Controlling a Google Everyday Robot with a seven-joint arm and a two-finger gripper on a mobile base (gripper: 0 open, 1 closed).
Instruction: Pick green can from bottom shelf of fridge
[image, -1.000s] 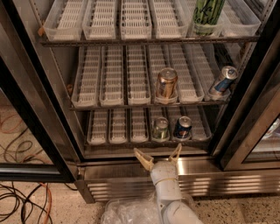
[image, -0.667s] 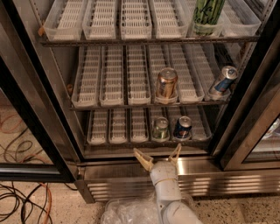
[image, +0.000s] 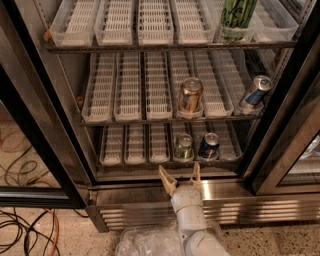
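Green can (image: 183, 147) upright at front edge of bottom shelf (image: 135, 161), blue can (image: 208, 145) just beside. Gripper (image: 181, 178) low before shelf lip, apart from can. Fingers spread wide, likely to straddle can.

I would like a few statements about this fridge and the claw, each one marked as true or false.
The green can stands on the bottom shelf beside the blue can. True.
The claw is shut on the green can. False: it is open, in front of the fridge, below that shelf, holding nothing.
A brown can stands on the middle rack. True.
The top rack holds no can. False: a tall green-and-white can stands there.
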